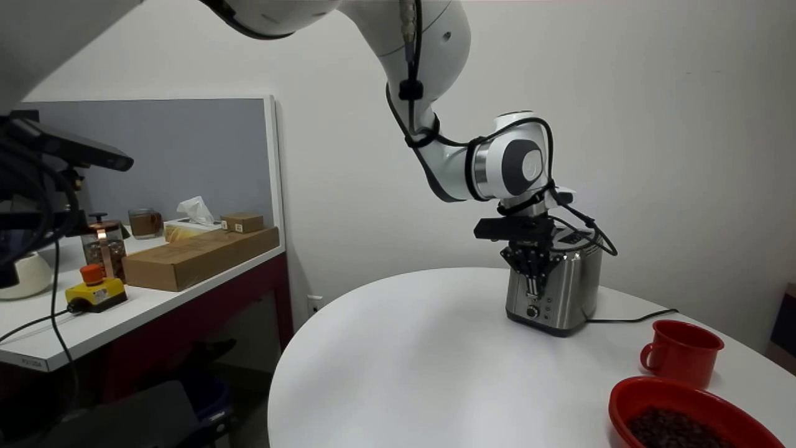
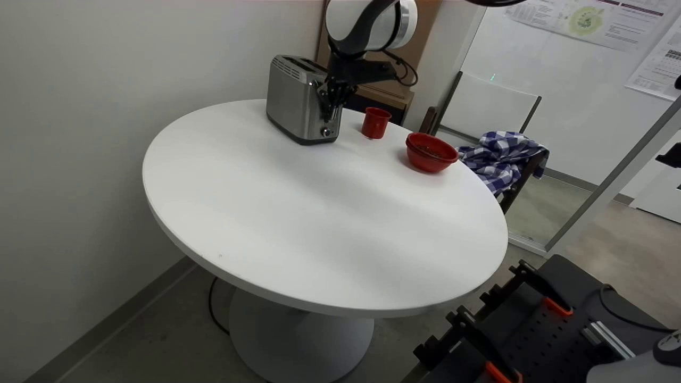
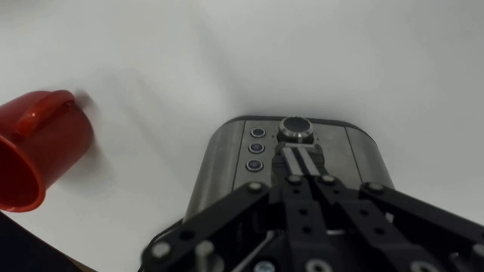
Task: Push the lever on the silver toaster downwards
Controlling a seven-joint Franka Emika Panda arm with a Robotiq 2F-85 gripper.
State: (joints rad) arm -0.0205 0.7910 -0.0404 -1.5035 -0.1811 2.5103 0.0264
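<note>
The silver toaster [image 1: 572,292] stands on the round white table and shows in both exterior views [image 2: 290,101]. In the wrist view the toaster [image 3: 340,151] shows its front panel with a round knob [image 3: 296,127] and a column of buttons [image 3: 256,148]. My gripper [image 1: 533,291] is against or very near this front panel, pointing down, and also shows at the toaster in an exterior view [image 2: 331,115]. Its fingers [image 3: 300,153] are together with nothing held between them, tips just above the knob. The lever is mostly hidden by the fingers; I cannot tell its height or contact.
A red mug [image 1: 684,351] stands beside the toaster and shows in the wrist view [image 3: 56,139]. A red bowl [image 2: 432,158] with dark contents sits near the table [image 2: 319,223] edge. The toaster's black cord [image 1: 628,320] runs across the table. A wall is behind the toaster.
</note>
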